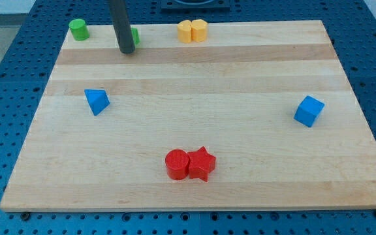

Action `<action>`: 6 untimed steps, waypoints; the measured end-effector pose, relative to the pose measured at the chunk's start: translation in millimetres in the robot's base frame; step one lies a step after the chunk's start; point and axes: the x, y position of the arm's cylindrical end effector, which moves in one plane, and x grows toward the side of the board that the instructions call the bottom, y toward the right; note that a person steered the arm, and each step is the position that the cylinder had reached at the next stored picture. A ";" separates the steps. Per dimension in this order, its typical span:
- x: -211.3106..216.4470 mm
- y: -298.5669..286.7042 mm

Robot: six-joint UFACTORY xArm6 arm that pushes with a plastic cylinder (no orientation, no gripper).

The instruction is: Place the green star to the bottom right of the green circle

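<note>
The green circle (79, 29) stands at the board's top left corner. The green star (135, 36) is to its right near the top edge, mostly hidden behind my rod; only a sliver shows at the rod's right side. My tip (127, 51) rests on the board right in front of the star, touching or nearly touching it.
A yellow pair of blocks (192, 31) sits at the top centre. A blue triangle (96, 101) lies at the left, a blue cube (309, 110) at the right. A red circle (177, 164) and red star (202, 163) touch near the bottom centre. The wooden board (240, 85) lies on a blue pegboard.
</note>
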 end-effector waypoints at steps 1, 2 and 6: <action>-1.1 16.5; -9.3 23.3; -54.8 -50.2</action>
